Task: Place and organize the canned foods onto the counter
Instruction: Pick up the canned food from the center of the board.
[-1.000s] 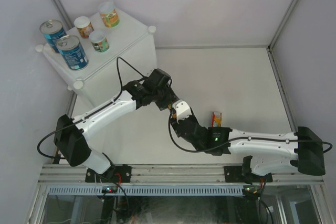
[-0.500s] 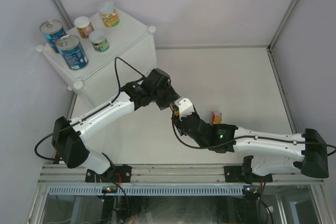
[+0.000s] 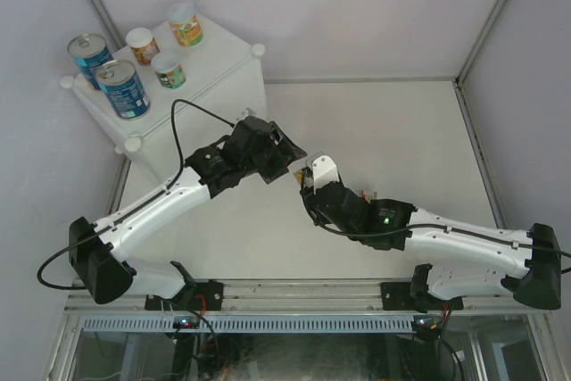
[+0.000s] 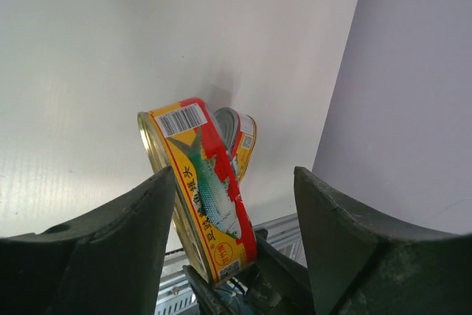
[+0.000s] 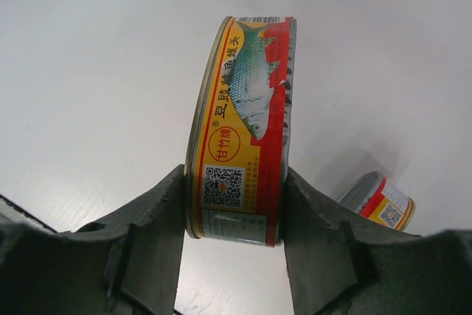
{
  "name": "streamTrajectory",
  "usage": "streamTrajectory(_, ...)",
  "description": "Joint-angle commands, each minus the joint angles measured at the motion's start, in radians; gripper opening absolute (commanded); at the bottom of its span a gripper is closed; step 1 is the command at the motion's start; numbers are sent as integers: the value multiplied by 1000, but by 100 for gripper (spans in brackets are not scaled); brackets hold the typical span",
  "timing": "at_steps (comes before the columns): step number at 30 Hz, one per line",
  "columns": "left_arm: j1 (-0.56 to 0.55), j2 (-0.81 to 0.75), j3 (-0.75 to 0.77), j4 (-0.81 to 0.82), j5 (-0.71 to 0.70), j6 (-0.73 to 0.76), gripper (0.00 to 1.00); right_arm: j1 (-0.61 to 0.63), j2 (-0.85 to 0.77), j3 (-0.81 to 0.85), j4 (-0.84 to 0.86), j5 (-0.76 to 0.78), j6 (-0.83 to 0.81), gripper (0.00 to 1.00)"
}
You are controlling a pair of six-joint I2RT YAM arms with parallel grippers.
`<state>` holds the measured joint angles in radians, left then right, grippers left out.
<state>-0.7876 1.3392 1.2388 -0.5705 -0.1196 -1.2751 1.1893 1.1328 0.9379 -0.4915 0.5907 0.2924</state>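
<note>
Gripping the flat oval red-and-yellow fish tin (image 5: 243, 123) on its edge is the right gripper (image 5: 234, 182), so its two dark fingers (image 5: 147, 241) are pinched in narrow against the tin's flat faces, with the fish label and QR code turned toward the wrist camera. The tin is up off the white tabletop (image 3: 401, 131), roughly mid-table. The left gripper (image 4: 234, 175) sits right there too, jaws spread wide with the tin poking up between them. It's closer to one finger than the other, with a clear gap on the far side, and I can't really tell if the near finger touches it. A second red-and-yellow oval tin (image 5: 377, 198) is down on the tabletop just behind the held one. It looks like it's standing on its edge, and it's mostly hidden by the right arm (image 3: 464, 238) in the top view. Over in the far left corner is the big white translucent plastic cube counter (image 3: 214, 60) with round knobs at its corners. On top of it stand two tall blue-labelled cans with silver tops (image 3: 123, 88) near the left edge, plus three small short round cans (image 3: 168, 69) further along, all upright and well apart from both grippers.
</note>
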Motion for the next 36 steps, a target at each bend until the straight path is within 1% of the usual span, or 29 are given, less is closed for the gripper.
streamTrajectory(1,1,-59,-26,33,-58,-1,70,-40,-35,78,29,-59,57,0)
streamTrajectory(4,-5,-106,-44,31,-107,2,70,-79,-47,94,10,-117,89,0)
streamTrajectory(8,-21,-157,-29,17,-185,55,70,-149,-72,105,6,-215,134,0)
streamTrajectory(11,-43,-190,-14,-15,-276,116,69,-190,-83,132,6,-280,161,0)
streamTrajectory(14,-79,-230,-14,-64,-388,169,70,-217,-80,176,2,-311,176,0)
streamTrajectory(20,-159,-403,-118,-87,-591,221,69,-279,-47,286,13,-411,220,0)
streamTrajectory(24,-203,-523,-202,-89,-689,261,69,-304,-11,367,31,-457,249,0)
streamTrajectory(27,-228,-592,-257,-98,-735,279,69,-319,25,423,45,-488,269,0)
streamTrajectory(30,-238,-639,-297,-116,-749,290,69,-339,62,464,70,-533,297,0)
streamTrajectory(36,-252,-679,-332,-143,-763,346,69,-371,142,544,125,-604,355,0)
